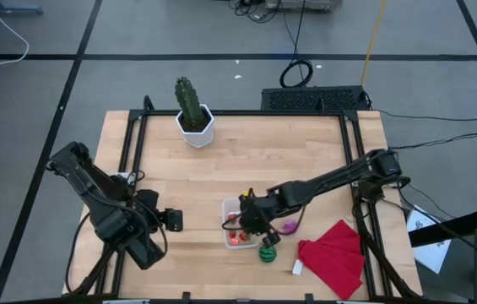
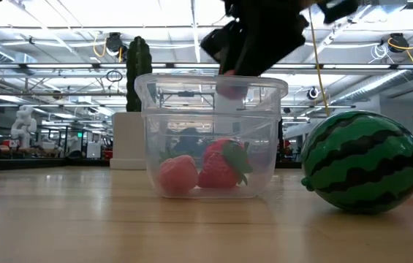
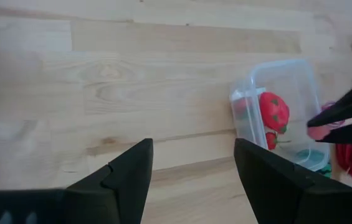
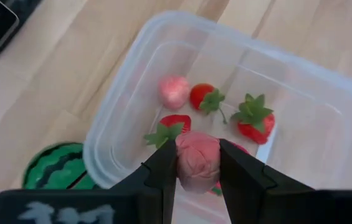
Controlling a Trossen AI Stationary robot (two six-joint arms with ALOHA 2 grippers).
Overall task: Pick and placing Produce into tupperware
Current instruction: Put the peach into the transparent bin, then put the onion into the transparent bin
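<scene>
A pale wooden table (image 1: 246, 160) is set in a wide hall with ceiling lights and grey floor; no readable writing or brand marks can be made out on anything. The right gripper (image 4: 197, 163) is held above the open tupperware (image 4: 163, 81), and a pink rounded piece (image 4: 197, 160) is clamped between its fingers. Below it, inside the tupperware, red strawberries (image 4: 253, 121) and a small pink piece (image 4: 174, 90) are seen. Just outside the container wall, beside this gripper, the green striped ball (image 2: 362, 162) is resting on the wood. A cactus in a white pot (image 1: 193, 114) is placed well beyond it. The left gripper (image 3: 191, 171) is held apart from the tupperware, its jaws parted and nothing between them.
</scene>
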